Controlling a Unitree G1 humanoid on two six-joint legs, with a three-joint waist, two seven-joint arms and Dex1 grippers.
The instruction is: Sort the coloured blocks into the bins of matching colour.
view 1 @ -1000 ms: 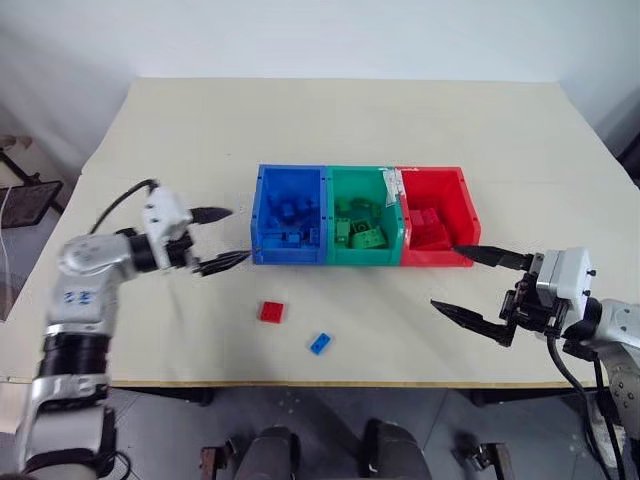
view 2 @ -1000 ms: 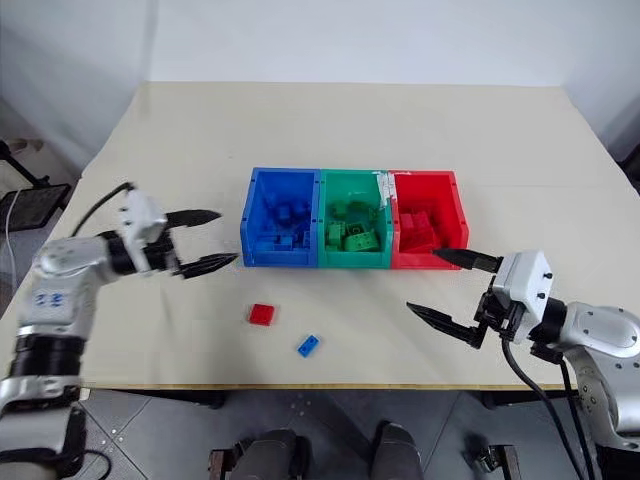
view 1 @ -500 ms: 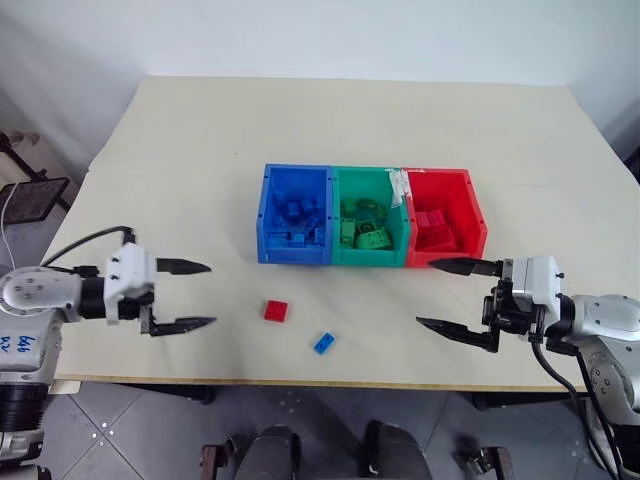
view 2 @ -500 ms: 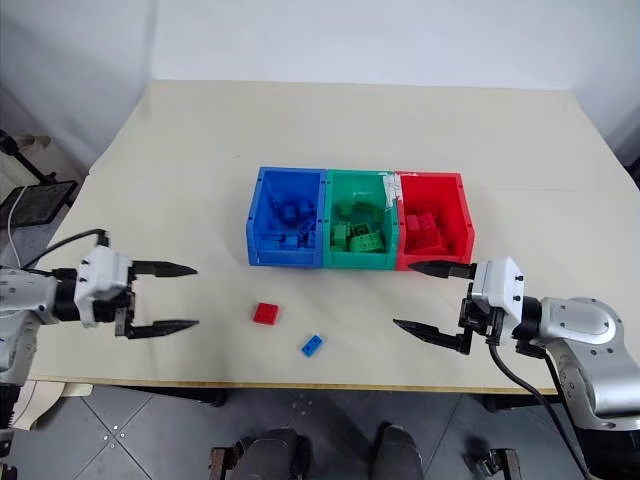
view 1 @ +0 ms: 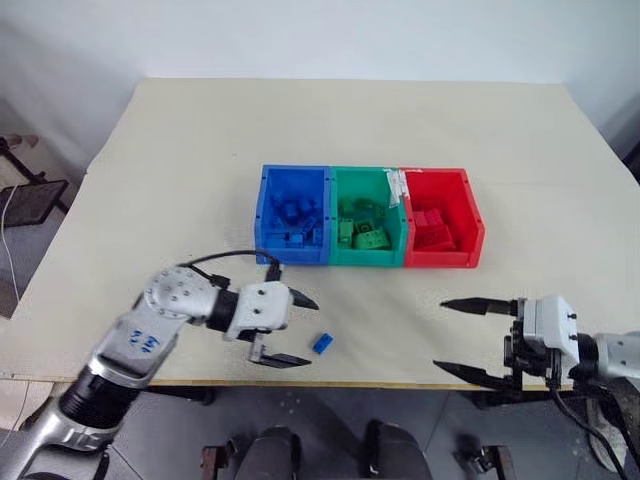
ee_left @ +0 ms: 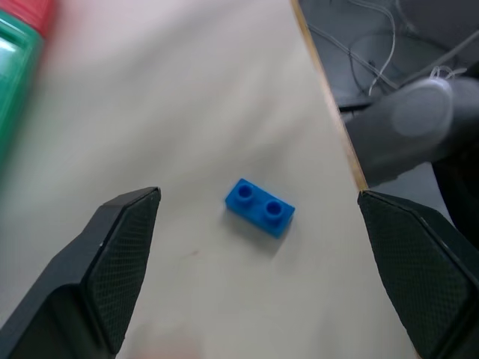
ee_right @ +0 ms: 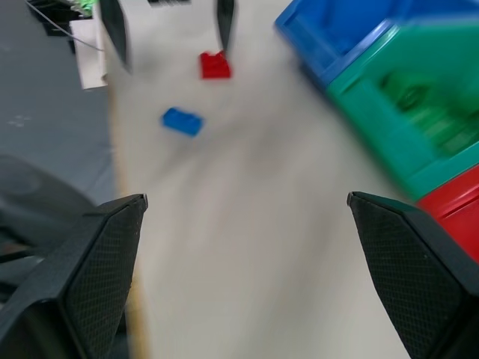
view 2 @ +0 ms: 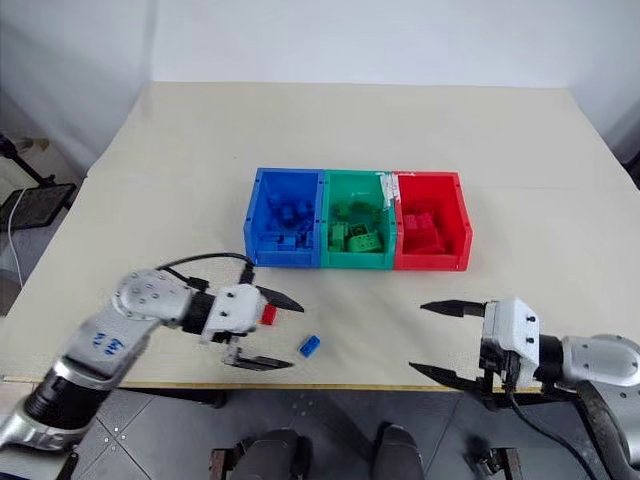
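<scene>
The small, light, rigid blue block [ee_left: 260,208], low centre of frame on the worktop [view 1: 200,150], suits pinching across its flat long sides by the wide-open left end effector [ee_left: 258,247].

Far half of the beige table [view 1: 330,120] is bare, both far corners open. Joined row of blue, green and red plastic bins [view 1: 368,215] blocks mid-table. Near edge: small blue studded brick [view 1: 321,343] has open tabletop around it, left gripper [view 1: 288,330] spread wide beside it, half covering a small red studded brick [view 2: 268,314]. Right gripper [view 1: 468,338], spread wide, sits at the near right edge; bare tabletop between it and the bins.
</scene>
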